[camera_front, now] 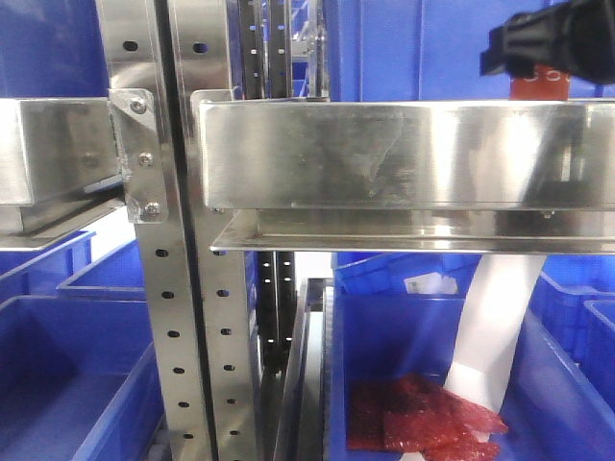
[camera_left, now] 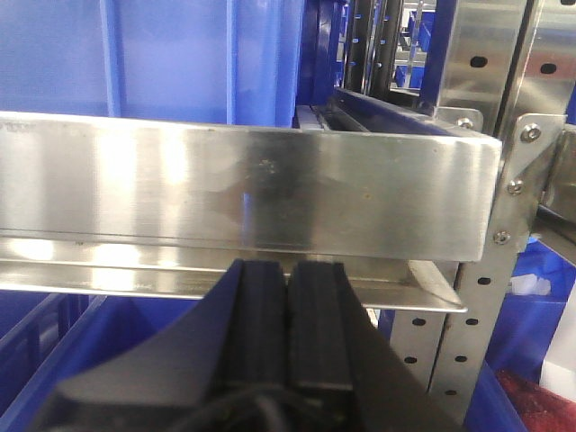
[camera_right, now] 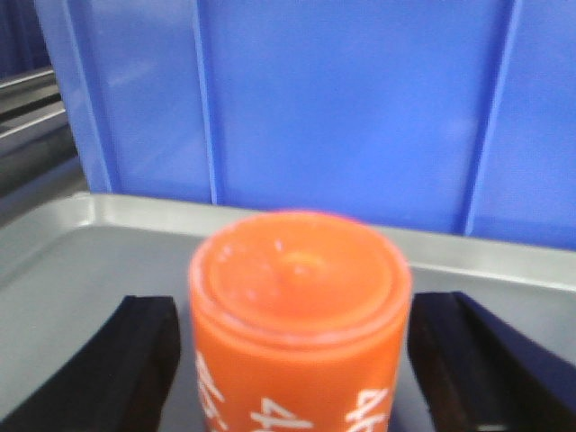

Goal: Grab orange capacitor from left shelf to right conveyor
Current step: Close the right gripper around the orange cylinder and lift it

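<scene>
On the upper ledge of the right shelf (camera_front: 384,163), at about 2 o'clock in the front view, the orange capacitor (camera_right: 300,315) stands upright. Its long axis is vertical, flat top up, "4680" print facing the right wrist camera. A blue bin (camera_right: 360,99) sits just behind it at 12 o'clock.

Right gripper (camera_right: 295,360) is the near arm and is already around the part. One finger is at 9 o'clock of the capacitor, the other at 3 o'clock, with the part centred between them.

Right jaws: wide open, grey shelf surface visible on both sides, so no contact that I can see and nothing gripped yet. Contact lower down is out of frame, can't tell.

Left gripper (camera_left: 288,297) is parked in front of a shelf ledge lip. Its jaws are pressed together and empty, and there's no capacitor in its view.

My read: approach is done, next is a straight squeeze along the 9–3 line. The gaps look about even, so tipping risk should be low. Right conveyor isn't in any view.
</scene>
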Controlling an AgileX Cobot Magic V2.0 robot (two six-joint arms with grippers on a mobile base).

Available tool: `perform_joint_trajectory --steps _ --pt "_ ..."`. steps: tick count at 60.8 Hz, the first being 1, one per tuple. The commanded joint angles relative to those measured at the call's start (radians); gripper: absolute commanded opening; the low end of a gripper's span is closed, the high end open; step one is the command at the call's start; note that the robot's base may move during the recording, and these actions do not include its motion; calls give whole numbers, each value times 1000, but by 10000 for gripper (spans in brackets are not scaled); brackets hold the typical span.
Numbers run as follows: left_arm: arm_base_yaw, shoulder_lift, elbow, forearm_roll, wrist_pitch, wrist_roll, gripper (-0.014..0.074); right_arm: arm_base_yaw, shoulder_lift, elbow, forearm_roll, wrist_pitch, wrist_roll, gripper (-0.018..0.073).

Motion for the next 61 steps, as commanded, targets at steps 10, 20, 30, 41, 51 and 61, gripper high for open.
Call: perform_joint_trajectory --steps 10,20,30,41,51,61 --pt "-1 -11 -5 -2 -90 -1 -127 -6 -35 -34 -7 -98 -5 238" --pt "-1 -11 -5 -2 -90 -1 -127 -6 -81 -34 -7 -45 -5 87" --pt "-1 -11 -5 -2 -90 -1 -127 -6 -210 -34 -7 92 -5 88" --pt "-1 -11 -5 -2 -90 -1 -127 -6 -398 -31 -57 294 -5 88" --pt "-1 -11 -5 -2 -90 -1 -127 -6 -578 -8 -107 499 -5 88" --pt "-1 -11 -5 -2 -90 -1 -127 -6 -789 104 -107 528 -5 88"
